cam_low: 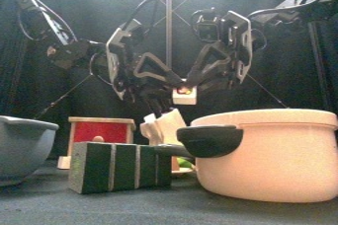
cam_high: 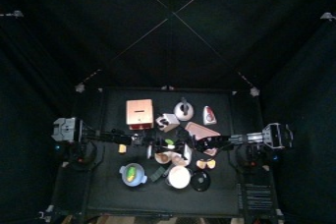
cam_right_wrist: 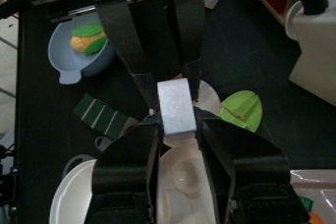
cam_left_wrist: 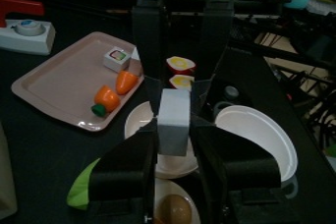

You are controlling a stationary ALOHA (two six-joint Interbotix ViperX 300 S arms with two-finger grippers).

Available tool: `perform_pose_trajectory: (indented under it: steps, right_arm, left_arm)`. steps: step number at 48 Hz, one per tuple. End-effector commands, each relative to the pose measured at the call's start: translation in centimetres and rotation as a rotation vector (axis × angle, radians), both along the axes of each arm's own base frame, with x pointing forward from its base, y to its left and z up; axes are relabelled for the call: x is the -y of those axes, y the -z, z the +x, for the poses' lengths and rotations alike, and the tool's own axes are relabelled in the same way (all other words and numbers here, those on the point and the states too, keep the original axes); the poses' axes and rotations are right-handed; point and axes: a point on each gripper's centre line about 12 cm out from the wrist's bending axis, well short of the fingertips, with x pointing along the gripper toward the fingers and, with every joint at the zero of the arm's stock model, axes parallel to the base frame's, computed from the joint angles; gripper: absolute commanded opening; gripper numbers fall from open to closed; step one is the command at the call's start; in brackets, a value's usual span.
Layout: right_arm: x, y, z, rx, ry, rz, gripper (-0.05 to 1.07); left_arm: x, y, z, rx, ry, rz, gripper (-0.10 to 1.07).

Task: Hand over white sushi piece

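Note:
The white sushi piece is a small white block held in the air over the middle of the table. Both grippers meet on it. In the left wrist view my left gripper has its jaws against the sides of the piece, with the right arm's jaws reaching to its far end. In the right wrist view my right gripper has its jaws against the sides of the piece, with the left arm's jaws opposite. In the top view the grippers meet near the table's middle.
Below lie a pink tray with orange pieces, white plates, a green leaf and a blue bowl. At the front stand a large white pot, a grey bowl and dark green blocks, with a red box at the back.

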Motion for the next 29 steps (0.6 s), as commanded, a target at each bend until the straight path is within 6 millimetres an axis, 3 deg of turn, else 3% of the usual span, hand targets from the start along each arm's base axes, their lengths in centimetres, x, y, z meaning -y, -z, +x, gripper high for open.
perform_pose_trajectory:
  steps: [1,16,29]
  right_arm:
    - [-0.1,-0.8,0.2,0.026,-0.003,0.005,0.56]
    - [-0.8,-0.6,0.1,0.018,-0.029,-0.002,0.78]
    - [-1.1,-0.4,0.0,0.013,-0.034,-0.001,0.78]
  left_arm:
    - [-0.1,-1.2,0.2,0.038,-0.002,0.001,0.45]
    - [-0.2,-1.1,0.2,0.035,-0.004,0.001,0.44]
    - [-0.2,-1.0,0.1,0.032,-0.005,0.001,0.44]
